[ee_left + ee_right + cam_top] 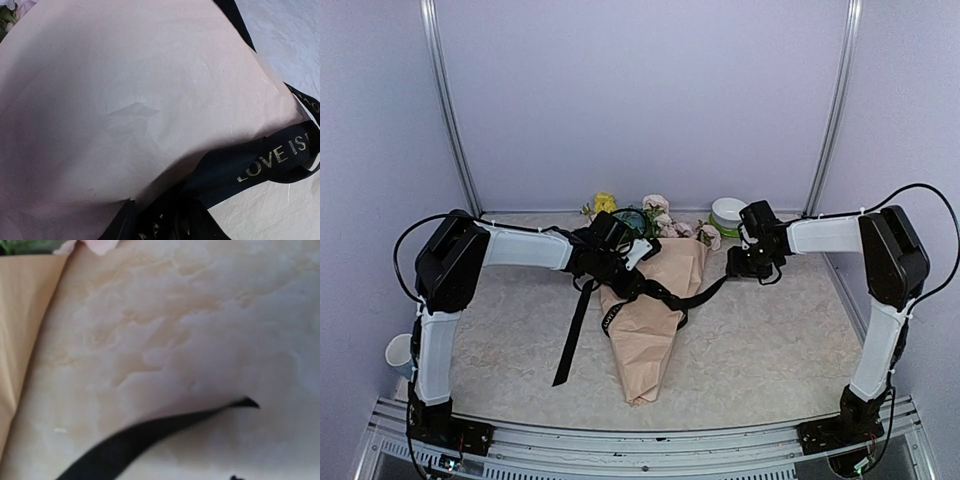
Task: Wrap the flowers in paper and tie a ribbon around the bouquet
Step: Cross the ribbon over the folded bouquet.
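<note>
Ribbon writing: gold capitals on the black ribbon read "LOVE IS" in the left wrist view; the letters after them ran off the edge, and the gold marks on the lower fold were too dark to read.
Paper writing: a small dark mark showed on the paper near the ribbon crossing, too small to read.
Bouquet: the bouquet lay flat on the worktop, its pointed tip toward the arm bases and its open mouth toward the back wall.
Cone contents: the flowers stuck out of the open end, with pale pink blooms in the middle, a yellow bloom on the left and green leaves between them.
Ribbon position: it crossed the middle of the cone; one tail hung down the left side onto the worktop, the other stretched right toward the right end effector. In the right wrist view the tail's tip lay on the worktop.
Round container: a white round container with a green base stood at the back, just behind the right end effector; its contents could not be made out.
Cup: a white cup sat by the left arm at the worktop's left edge; its inside was hidden.
Left end effector: the left end effector hung over the cone beside the ribbon crossing; its jaws were partly open.
Right end effector: low over the worktop right of the cone; its state could not be told.
</note>
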Robot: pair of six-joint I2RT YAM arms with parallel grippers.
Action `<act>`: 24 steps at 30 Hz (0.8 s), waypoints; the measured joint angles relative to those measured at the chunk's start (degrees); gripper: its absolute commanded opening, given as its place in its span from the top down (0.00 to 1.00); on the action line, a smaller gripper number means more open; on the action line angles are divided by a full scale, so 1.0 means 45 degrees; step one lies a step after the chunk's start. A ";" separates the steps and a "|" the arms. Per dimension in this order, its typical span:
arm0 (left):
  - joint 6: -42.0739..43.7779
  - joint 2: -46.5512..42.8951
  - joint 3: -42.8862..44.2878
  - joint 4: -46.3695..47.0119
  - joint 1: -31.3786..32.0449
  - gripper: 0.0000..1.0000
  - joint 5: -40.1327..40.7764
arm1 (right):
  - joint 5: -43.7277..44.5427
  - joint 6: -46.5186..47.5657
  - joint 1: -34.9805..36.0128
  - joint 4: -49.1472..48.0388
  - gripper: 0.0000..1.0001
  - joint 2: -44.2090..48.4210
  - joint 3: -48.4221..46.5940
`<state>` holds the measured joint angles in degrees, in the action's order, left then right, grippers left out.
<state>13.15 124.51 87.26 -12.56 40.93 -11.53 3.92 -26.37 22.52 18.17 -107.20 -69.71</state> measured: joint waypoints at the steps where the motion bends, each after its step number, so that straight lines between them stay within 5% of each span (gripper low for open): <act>1: 0.0010 -0.0078 0.0000 -0.0010 0.0000 0.60 0.0000 | 0.0019 -0.0019 0.0034 0.0151 0.41 -0.0248 -0.0233; 7: 0.0010 -0.0457 0.0000 0.0000 0.0000 0.51 -0.0019 | -0.0267 -0.0316 0.0219 0.0325 0.48 -0.1549 -0.0952; 9: 0.0000 -0.0486 0.0000 -0.0010 0.0000 0.43 -0.0053 | -0.0466 -0.0398 0.0219 0.0189 0.66 -0.1783 -0.1171; 11: -0.0024 -0.0520 0.0000 -0.0044 -0.0005 0.33 -0.0131 | -0.0563 -0.0359 0.0219 0.0034 0.98 -0.1948 -0.1277; 16: -0.0539 -0.1574 -0.0486 -0.0267 -0.0189 0.27 -0.0597 | -0.0947 -0.0646 0.0049 -0.0792 1.00 -0.1957 -0.0879; 24: -0.2851 -0.4138 -0.1831 -0.1326 -0.1715 0.43 0.1243 | -0.1991 -0.0554 -0.0743 -0.1880 1.00 -0.1064 0.0602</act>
<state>0.32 105.89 79.02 -18.52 33.21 -5.93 -5.04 -28.86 19.18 9.72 -111.98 -67.00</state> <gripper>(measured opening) 0.581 0.006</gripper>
